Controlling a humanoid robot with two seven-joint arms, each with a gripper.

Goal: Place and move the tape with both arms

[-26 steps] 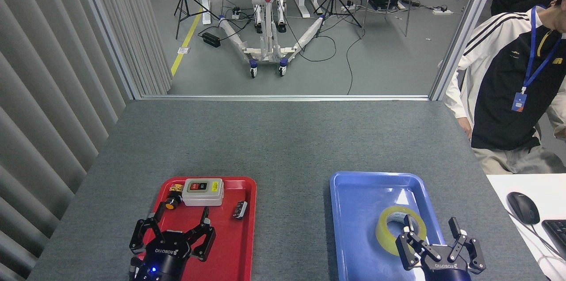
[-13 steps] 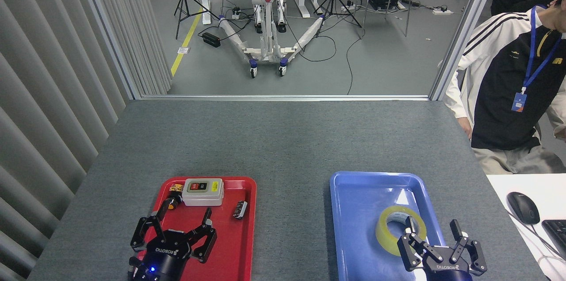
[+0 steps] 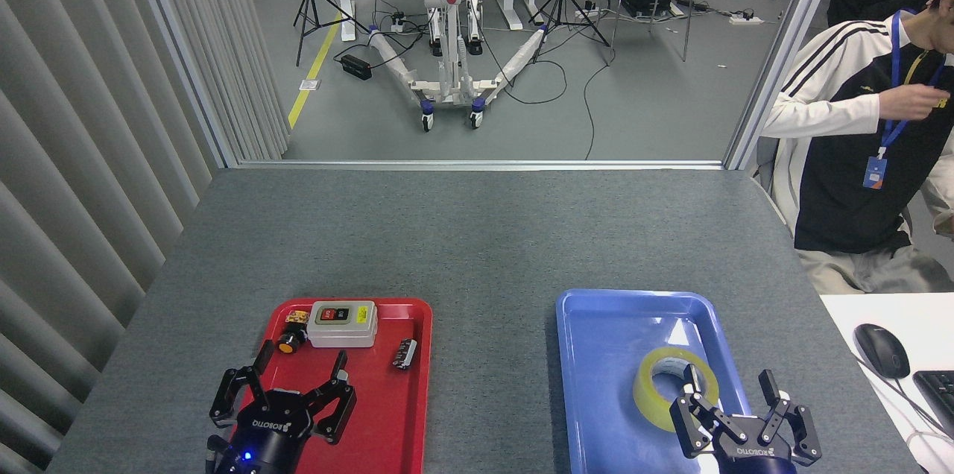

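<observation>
Head view. The tape (image 3: 674, 387), a wide roll of translucent yellow packing tape with a white inner core ring, lies flat in the near right part of the blue tray (image 3: 604, 377), which holds nothing else that you can see.

Your right gripper (image 3: 729, 392) hovers at the roll's near right edge with its fingers (image 3: 693, 383) apart; one fingertip overlaps the roll's core opening, and whether it touches the tape cannot be told. The word "ROBOTIQ" reads upright on its black palm.

Your left gripper (image 3: 298, 377) hangs over the near end of the red tray (image 3: 414, 414), fingers spread wide and holding nothing. It too bears "ROBOTIQ", and a blue light glows on its wrist.

In the red tray's far end sits a grey switch box (image 3: 343, 323) with a red and a dark button and a small yellow label whose writing is too small to read. Just left of it lies an orange-and-black push button (image 3: 289, 342); to its right, apart, lies a small dark metal part (image 3: 405, 353).

Both trays rest side by side, well apart, on the grey counter (image 3: 477, 235). A person (image 3: 857, 153) in a black-and-white jacket with a blue lanyard sits beyond the counter's right edge.
</observation>
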